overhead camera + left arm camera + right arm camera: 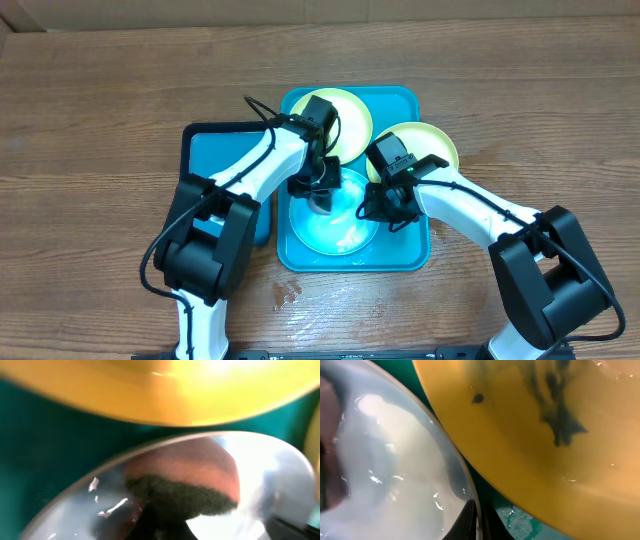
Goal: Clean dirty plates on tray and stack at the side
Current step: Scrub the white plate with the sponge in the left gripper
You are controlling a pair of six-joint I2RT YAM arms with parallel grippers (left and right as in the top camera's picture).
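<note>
The teal tray [410,255] holds all three plates. Two yellow-green plates lie at its back, one on the left [350,108] and one on the right [432,140], which overhangs the rim. The right one shows dark smears in the right wrist view [560,420]. The light blue plate [335,232] lies at the front. My left gripper [322,192] is shut on a pink sponge with a dark scouring face [185,487] and presses it onto the light blue plate [272,475]. My right gripper [388,208] is shut on that plate's right rim [470,490], one finger on each side [479,524].
A smaller dark-rimmed blue tray [215,150] lies directly left of the teal tray, under my left arm. The wooden table [100,100] surrounds both trays. A wet patch [288,290] marks the table in front of the teal tray.
</note>
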